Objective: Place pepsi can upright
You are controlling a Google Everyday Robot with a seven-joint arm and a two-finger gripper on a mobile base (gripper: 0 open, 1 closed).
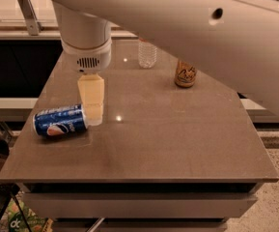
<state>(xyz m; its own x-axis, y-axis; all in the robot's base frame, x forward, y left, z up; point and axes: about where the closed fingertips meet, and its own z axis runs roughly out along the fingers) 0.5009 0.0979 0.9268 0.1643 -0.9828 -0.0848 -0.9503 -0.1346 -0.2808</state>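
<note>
Presently the tool (93, 116) hangs just beside the toppled pepsi can (61, 121).

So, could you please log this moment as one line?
pepsi can: lying on its side, left of table | gripper: beside can's right end | status: not yet upright

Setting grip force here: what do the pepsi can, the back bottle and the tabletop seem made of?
The pepsi can, lying on its side beside the gripper, is likely thin metal with a glossy blue print. The bottle looks like clear plastic, since it is see-through. The tabletop is smooth grey-brown laminate or stone, hard to say which; it reflects light spots.
</note>
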